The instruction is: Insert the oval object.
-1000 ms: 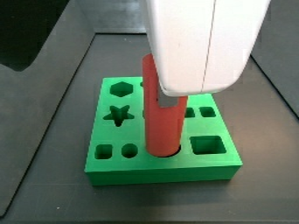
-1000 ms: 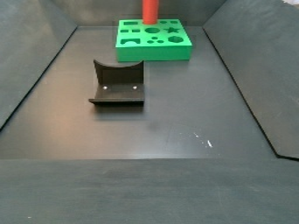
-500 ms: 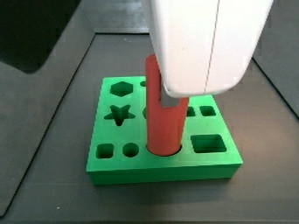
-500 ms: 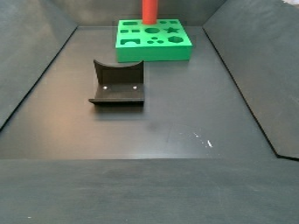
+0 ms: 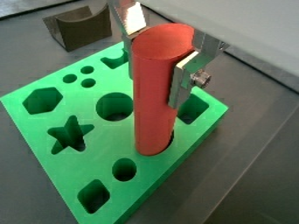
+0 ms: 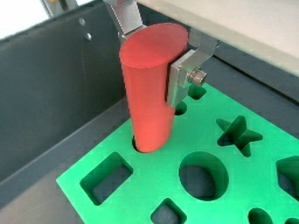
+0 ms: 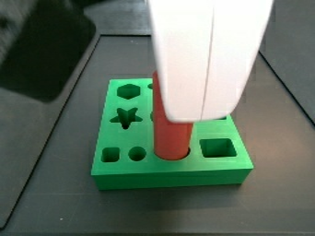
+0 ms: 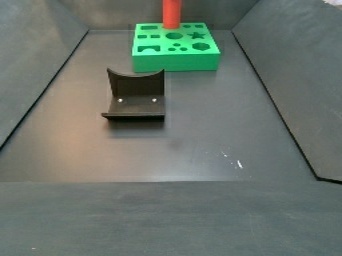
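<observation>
The oval object, a long red peg [image 5: 158, 96], stands upright with its lower end in a hole near the edge of the green block [image 5: 82, 103]. My gripper [image 5: 158, 52] is shut on the peg's upper end, one silver finger [image 5: 184, 80] on each side. Both wrist views show this; the peg [image 6: 149, 87] and the block [image 6: 140, 175] also show there. In a side view the white gripper body [image 7: 209, 55] covers the top of the peg [image 7: 172, 140] above the block [image 7: 172, 180]. In a side view the peg [image 8: 171, 10] rises from the block [image 8: 177, 60] at the far end.
The dark fixture [image 8: 134, 97] stands on the floor in front of the block, also seen in a wrist view [image 5: 76, 26]. The block has several other shaped holes, among them a star [image 5: 70, 136] and a hexagon [image 5: 41, 101]. Dark walls border the floor.
My gripper has come down with the peg; less of the peg shows between the gripper body and the block, so it sits deeper in the hole.
</observation>
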